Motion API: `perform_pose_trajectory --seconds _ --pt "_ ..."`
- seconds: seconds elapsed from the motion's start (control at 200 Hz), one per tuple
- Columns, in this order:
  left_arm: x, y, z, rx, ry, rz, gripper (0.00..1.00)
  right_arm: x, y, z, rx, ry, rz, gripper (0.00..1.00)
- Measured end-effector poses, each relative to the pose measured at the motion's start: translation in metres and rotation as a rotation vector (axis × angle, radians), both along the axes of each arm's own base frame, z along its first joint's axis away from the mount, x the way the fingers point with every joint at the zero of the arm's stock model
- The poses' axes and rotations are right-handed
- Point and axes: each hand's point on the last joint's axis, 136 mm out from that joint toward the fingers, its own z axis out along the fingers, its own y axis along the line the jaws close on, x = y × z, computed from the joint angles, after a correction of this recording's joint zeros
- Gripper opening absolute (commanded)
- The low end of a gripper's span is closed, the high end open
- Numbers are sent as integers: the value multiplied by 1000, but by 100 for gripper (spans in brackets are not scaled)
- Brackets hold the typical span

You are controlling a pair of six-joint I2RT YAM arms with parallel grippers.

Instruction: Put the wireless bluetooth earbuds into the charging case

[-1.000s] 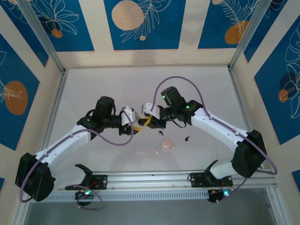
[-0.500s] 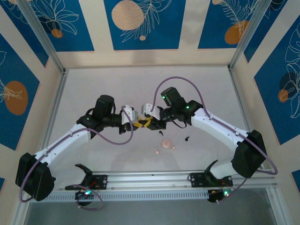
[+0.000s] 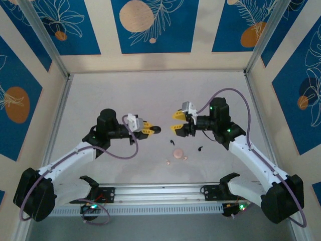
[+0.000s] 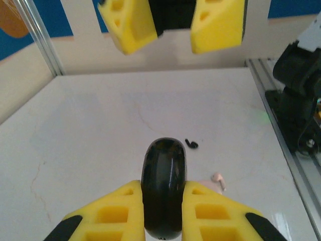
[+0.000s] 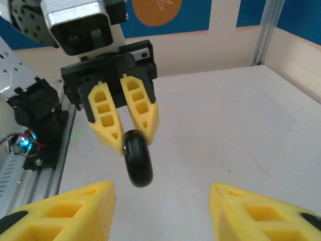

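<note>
Currently L end effector pinches black case; R end effector spread; earbuds on table below, btwn both.

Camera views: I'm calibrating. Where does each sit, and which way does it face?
Top external: above, behind the bases, looking down on the table; both arms show.
Left wrist: on the left arm, facing the open right gripper; own fingers clamp the black case.
Right wrist: on the right arm, facing the left gripper; own fingers spread.
Wrist views share the case.
</note>
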Motion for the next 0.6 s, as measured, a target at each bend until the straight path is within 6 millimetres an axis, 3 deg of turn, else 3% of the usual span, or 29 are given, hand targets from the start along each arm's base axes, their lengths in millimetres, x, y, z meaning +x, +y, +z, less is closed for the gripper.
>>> perform_pose_trajectory --seconds 0.265,0.6 --pt "-1 -5 26 -101 -16 -28 16 0 6 10 66 27 44 53" --pt "-4 -7 37 -154 -14 -49 15 3 10 17 106 32 69 55"
